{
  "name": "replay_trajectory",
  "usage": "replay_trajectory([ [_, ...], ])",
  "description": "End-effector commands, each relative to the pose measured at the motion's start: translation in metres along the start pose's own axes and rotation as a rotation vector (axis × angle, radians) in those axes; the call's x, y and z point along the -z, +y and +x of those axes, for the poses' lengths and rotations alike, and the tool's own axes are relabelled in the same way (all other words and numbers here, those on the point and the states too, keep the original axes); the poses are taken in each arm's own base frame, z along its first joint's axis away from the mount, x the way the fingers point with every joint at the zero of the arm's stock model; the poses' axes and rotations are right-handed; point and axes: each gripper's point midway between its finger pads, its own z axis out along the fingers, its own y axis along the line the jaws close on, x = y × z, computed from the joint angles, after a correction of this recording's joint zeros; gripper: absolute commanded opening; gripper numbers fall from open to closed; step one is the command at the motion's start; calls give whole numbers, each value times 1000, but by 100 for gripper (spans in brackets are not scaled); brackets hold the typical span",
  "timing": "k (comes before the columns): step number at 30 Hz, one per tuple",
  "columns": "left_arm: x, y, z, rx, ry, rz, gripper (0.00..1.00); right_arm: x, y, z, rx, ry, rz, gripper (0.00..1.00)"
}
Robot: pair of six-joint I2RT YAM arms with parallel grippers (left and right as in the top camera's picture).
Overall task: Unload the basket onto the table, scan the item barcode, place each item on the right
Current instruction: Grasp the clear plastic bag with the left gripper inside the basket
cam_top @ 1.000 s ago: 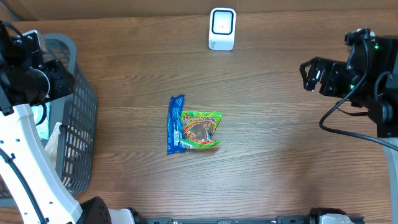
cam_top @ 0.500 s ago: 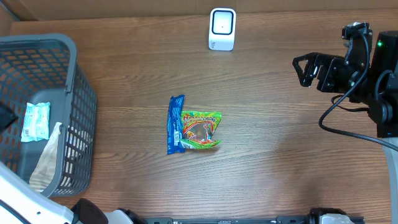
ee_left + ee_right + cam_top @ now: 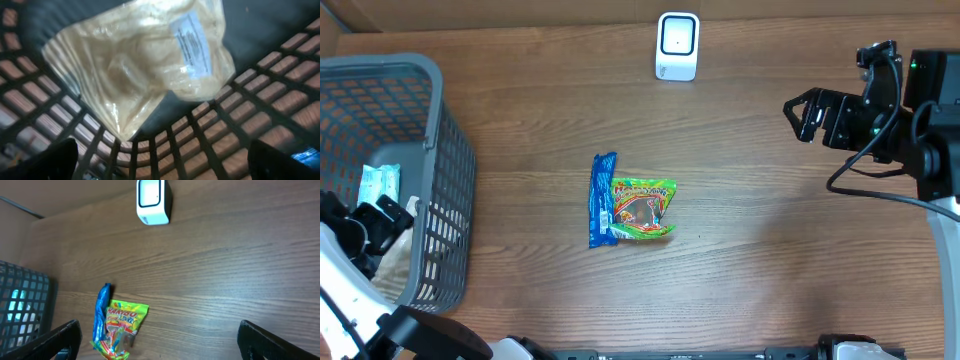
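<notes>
Since half a second ago the left arm has come down into the grey mesh basket [image 3: 445, 200] at the table's [image 3: 770, 250] left edge, and the right gripper [image 3: 798, 116] has eased slightly leftward. The left gripper [image 3: 362, 222] is still coming down, well above the basket floor, with its jaws spread wide; in the wrist view its fingers [image 3: 55, 160] show only at the bottom corners, and nothing is between them. Below it on the basket floor lies a crumpled clear bag [image 3: 130, 70] with a white label [image 3: 192, 42], free of the fingers. A pale teal packet [image 3: 378, 183] lies beside it, nearer the far wall. Two items remain out on the bare wood mid-table: a green sweet bag [image 3: 642, 208] touching a blue packet [image 3: 603, 200] on its left, well short of the white scanner [image 3: 677, 46] at the far edge. The right gripper hovers over the table's right side, jaws apart and empty. From overhead the left arm covers part of the clear bag, and the basket is cut off by the frame. The label's print is too blurred to read, and no barcode can be made out on any item
</notes>
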Motion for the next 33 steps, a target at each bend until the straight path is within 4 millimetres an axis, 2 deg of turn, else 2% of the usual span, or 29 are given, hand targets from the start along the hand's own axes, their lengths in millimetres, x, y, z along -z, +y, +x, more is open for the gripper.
replay_trajectory([
  [1, -36, 6, 9, 20, 14, -8, 99, 2, 1, -6, 4, -10, -6, 100],
  [7, -93, 11, 18, 18, -11, -7, 100, 2, 0, -5, 7, -9, -6, 100],
  [13, -130, 25, 21, 16, -79, -70, 100, 2, 0, -5, 7, -9, -6, 100],
  [18, -149, 28, 31, 26, -91, -71, 100, 2, 0, -5, 6, -7, -5, 100],
  [20, -153, 28, 35, 26, -87, -71, 85, 2, 0, -5, 5, -6, -2, 100],
  [22, -155, 29, 37, 26, -84, -71, 47, 2, 0, -5, 5, -6, -1, 100],
  [23, -155, 28, 37, 28, -82, -70, 16, 2, 0, -5, 5, -6, -1, 100],
  [24, -155, 29, 37, 34, -82, -71, 6, 2, 0, -5, 5, -6, -1, 100],
  [27, -151, 27, 34, 53, -82, -63, 4, 2, 0, -4, 3, -2, -1, 100],
  [29, -140, 21, 27, 52, -76, -38, 4, 2, -1, -3, 2, 1, 0, 100],
  [30, -122, 15, 17, 57, -76, -14, 4, 2, -1, -2, 1, 3, 0, 100],
  [31, -95, 7, 1, 67, -90, 16, 4, 2, -1, -2, 1, 3, 0, 100],
  [33, -64, -1, -16, 63, -116, 49, 4, 2, -1, -2, 1, 3, 0, 100],
])
